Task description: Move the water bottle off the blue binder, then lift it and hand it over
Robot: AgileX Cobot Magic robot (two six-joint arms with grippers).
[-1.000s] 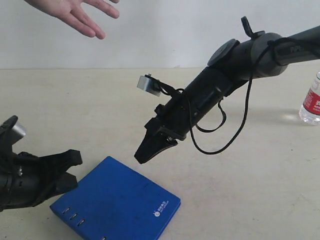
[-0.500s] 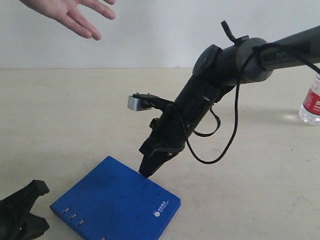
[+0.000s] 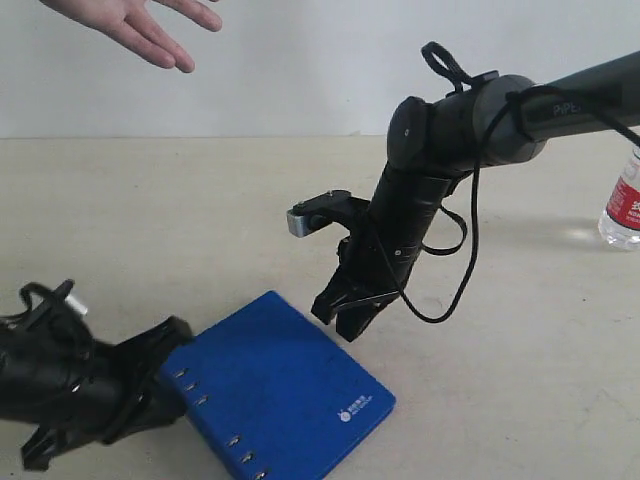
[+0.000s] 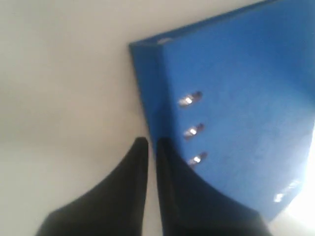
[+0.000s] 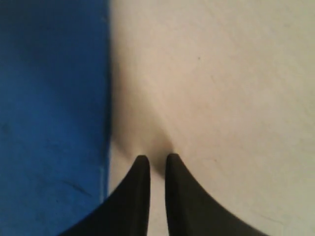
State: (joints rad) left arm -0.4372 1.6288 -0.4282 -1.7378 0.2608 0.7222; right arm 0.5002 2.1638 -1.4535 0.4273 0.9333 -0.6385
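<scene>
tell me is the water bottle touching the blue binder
Apart. The exterior view shows the water bottle standing at the far right edge, with bare table between it and the blue binder.

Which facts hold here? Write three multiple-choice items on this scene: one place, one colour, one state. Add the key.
1. Where is the water bottle?
A. lying on the binder
B. standing on the table, far from the binder
C. held in a gripper

2. What colour is the binder's cover?
A. red
B. green
C. blue

3. How is the left gripper?
A. shut, holding nothing
B. wide open
C. shut on the bottle

Key:
1 B: the bottle stands upright at the exterior view's right edge.
2 C: the blue binder is solid blue in every view.
3 A: its fingers lie nearly together at the binder's slotted edge.
</scene>
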